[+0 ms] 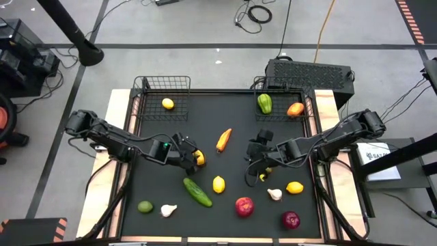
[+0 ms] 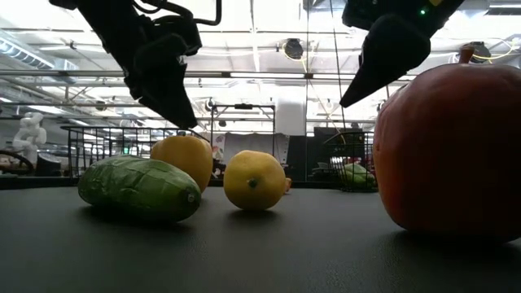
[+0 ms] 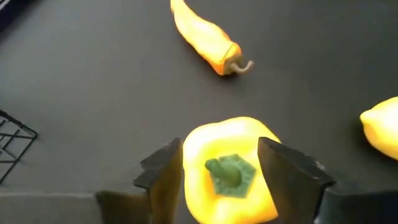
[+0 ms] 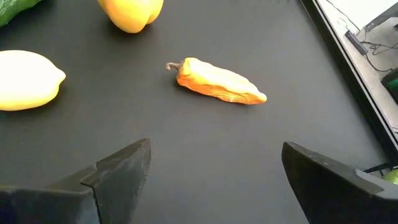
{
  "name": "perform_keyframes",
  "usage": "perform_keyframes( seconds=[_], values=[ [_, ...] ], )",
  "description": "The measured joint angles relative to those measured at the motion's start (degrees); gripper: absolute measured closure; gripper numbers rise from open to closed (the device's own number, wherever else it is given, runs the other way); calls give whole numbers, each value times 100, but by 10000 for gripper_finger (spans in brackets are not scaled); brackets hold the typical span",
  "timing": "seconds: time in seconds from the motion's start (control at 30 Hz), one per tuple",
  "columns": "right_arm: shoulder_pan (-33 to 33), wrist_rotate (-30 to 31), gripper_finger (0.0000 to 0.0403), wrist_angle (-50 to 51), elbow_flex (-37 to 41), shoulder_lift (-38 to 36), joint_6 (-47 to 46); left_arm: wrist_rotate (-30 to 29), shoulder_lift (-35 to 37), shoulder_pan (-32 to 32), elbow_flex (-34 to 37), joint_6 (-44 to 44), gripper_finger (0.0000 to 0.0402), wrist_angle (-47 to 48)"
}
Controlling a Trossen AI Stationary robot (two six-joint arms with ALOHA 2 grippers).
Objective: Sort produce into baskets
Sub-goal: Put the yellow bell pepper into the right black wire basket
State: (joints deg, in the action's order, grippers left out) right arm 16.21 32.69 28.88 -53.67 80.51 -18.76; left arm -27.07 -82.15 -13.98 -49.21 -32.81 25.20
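A yellow bell pepper (image 3: 227, 171) stands on the black table, green stem up, left of centre (image 1: 199, 158). My left gripper (image 3: 217, 165) is open just above it, a finger on either side. In the low view the fingertips (image 2: 191, 122) end slightly above the pepper (image 2: 183, 159), and I see no touch. My right gripper (image 1: 257, 161) is open and empty over the mat right of centre. An orange long pepper (image 1: 223, 139) lies between the two grippers. The left basket (image 1: 162, 87) holds a lemon (image 1: 167, 104). The right basket (image 1: 308, 109) holds a green pepper (image 1: 264, 103) and an orange fruit (image 1: 295, 108).
Near the front lie a cucumber (image 1: 197, 192), a lemon (image 1: 218, 184), a lime (image 1: 145, 206), two garlics (image 1: 168, 210), a red apple (image 1: 244, 206), a dark red fruit (image 1: 290, 220) and another lemon (image 1: 294, 187). A black perforated box (image 1: 311, 72) stands behind the right basket.
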Motion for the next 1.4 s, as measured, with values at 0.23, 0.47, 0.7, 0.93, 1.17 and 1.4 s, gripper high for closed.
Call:
perform_keyframes(
  seconds=[0.23,0.47,0.7,0.93,1.17,1.4],
  values=[
    [0,0,51,0,0,0,0,138,-100,0,0,-238,218,143],
    [0,0,51,0,0,0,0,149,-188,2,0,-268,220,101],
    [0,0,51,1,0,0,-1,90,-186,2,0,-144,265,136],
    [0,0,51,0,0,0,0,101,-186,9,0,-72,339,134],
    [0,0,51,0,0,0,0,178,-186,9,0,59,380,143],
    [0,0,51,-57,0,0,0,236,-106,9,0,229,372,163]
  ],
)
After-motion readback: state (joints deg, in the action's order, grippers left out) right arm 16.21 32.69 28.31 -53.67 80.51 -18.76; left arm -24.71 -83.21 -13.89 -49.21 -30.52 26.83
